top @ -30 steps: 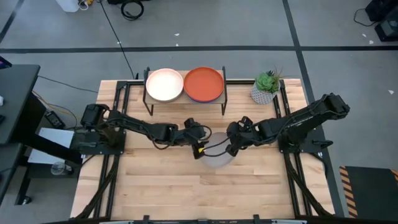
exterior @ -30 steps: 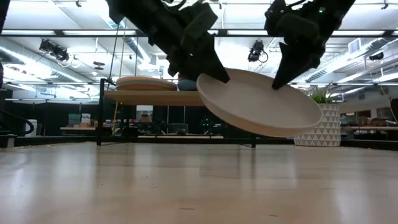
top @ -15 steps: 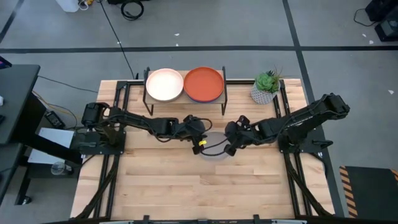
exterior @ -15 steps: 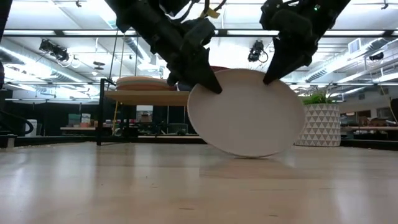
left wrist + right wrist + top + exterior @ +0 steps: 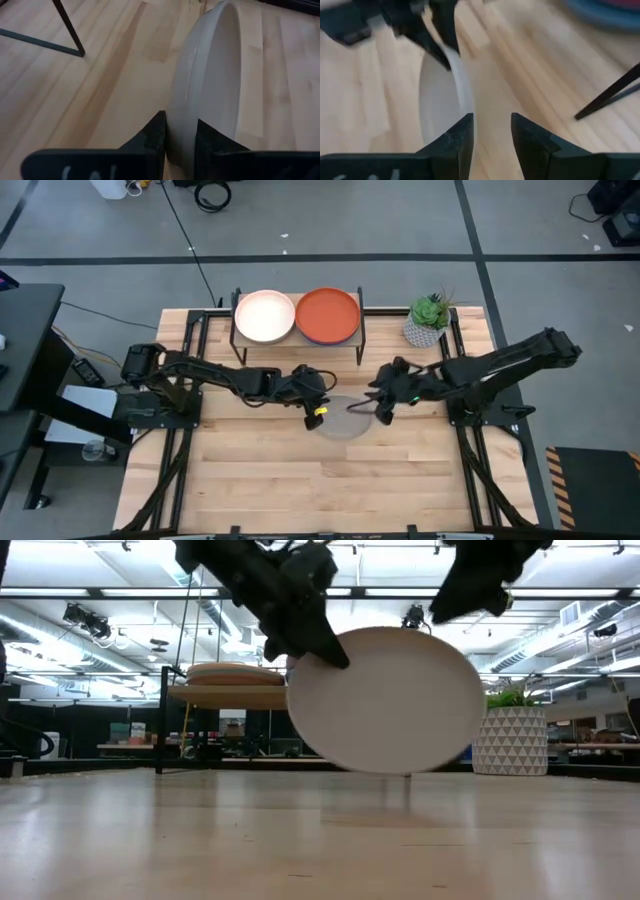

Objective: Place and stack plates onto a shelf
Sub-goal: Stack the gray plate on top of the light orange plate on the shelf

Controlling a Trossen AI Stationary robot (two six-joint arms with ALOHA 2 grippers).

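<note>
My left gripper (image 5: 316, 411) has its fingers clamped on the rim of the grey plate (image 5: 386, 700), holding it tilted in the air above the middle of the table (image 5: 260, 480), in front of the shelf (image 5: 297, 342). My right gripper (image 5: 381, 408) sits just beside the plate's far edge, fingers apart, not gripping it. The shelf carries a cream plate (image 5: 264, 315) and an orange plate (image 5: 327, 313) on top.

Bright overhead lighting; right wrist view blurred.
</note>
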